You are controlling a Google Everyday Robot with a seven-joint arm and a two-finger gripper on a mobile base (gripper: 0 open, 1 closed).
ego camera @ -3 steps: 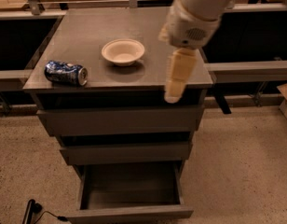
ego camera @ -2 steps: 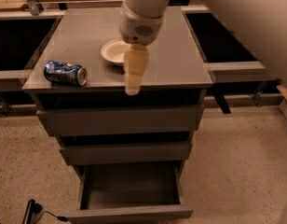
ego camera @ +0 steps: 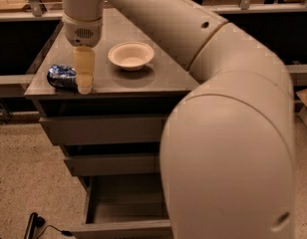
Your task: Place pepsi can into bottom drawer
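The pepsi can (ego camera: pixel 61 76) lies on its side at the front left of the cabinet top (ego camera: pixel 123 81). It is dark blue with white markings. My gripper (ego camera: pixel 84 86) hangs from the arm directly at the can's right end and covers that end. The bottom drawer (ego camera: pixel 121 210) is pulled open below, and what shows of its inside is empty. My arm hides the drawer's right part.
A cream bowl (ego camera: pixel 131 55) stands on the cabinet top, right of the gripper. Two closed drawers (ego camera: pixel 101 128) sit above the open one. My large arm (ego camera: pixel 228 148) fills the right of the view. A black cable (ego camera: pixel 36 223) lies on the speckled floor at lower left.
My gripper has swept left across the cabinet top, from the right edge past the bowl to the can. The can and bowl have not moved.
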